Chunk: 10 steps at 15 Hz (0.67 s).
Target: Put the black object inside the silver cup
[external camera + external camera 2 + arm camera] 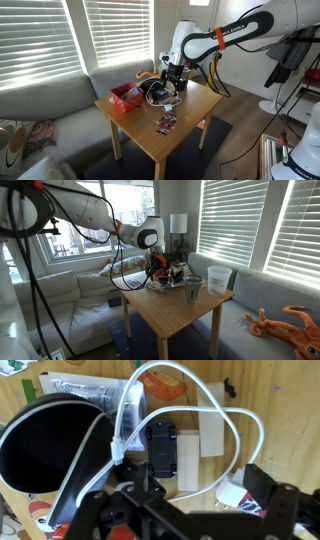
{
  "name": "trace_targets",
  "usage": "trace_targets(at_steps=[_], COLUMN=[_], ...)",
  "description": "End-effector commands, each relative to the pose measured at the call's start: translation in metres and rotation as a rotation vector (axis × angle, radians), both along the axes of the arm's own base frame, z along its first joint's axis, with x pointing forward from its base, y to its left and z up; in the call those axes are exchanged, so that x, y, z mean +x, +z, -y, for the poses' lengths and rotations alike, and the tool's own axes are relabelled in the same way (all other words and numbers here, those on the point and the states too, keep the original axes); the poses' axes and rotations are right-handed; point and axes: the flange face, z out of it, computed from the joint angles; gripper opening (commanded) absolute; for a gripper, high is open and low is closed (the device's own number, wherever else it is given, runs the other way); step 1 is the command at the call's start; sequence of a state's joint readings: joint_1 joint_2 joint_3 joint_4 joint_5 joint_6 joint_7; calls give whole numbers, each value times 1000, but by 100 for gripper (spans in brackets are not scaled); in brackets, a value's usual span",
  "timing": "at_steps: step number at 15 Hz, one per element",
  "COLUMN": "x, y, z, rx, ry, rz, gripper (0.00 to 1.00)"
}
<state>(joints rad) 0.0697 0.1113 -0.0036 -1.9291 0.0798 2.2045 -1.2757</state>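
Note:
The black object [163, 448] is a small flat rectangular piece lying on the wooden table, beside pale wooden blocks [191, 460] and inside a loop of white cable [200, 390]. My gripper [205, 495] is open and empty, hovering just above and near the black object; it shows in both exterior views [172, 82] [160, 268]. The silver cup [192, 286] stands upright on the table, a little apart from the gripper. A big round dark-mouthed case with a grey rim [50, 445] fills the left of the wrist view; it is not that cup.
A larger white cup [219, 278] stands behind the silver cup. A red basket [126, 96] sits at one table corner. A small printed packet [166, 123] lies near the front edge. A sofa surrounds the table, with an orange toy [285, 323] on it.

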Motion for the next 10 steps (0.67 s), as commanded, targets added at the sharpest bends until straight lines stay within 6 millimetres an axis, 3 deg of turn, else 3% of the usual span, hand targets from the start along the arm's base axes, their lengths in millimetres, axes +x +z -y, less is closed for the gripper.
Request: trace_targets(at_steps=[1,3,5,8,10], x=[22,28,34,41,45], y=[-6,-11,-13,-17,-19], z=[-4,-6,-9,-11,-10], rx=[30,35,39,41,43], ry=[16,23,29,33,31], rz=[7,1,15,22,18], gripper=[84,75,77,67,66])
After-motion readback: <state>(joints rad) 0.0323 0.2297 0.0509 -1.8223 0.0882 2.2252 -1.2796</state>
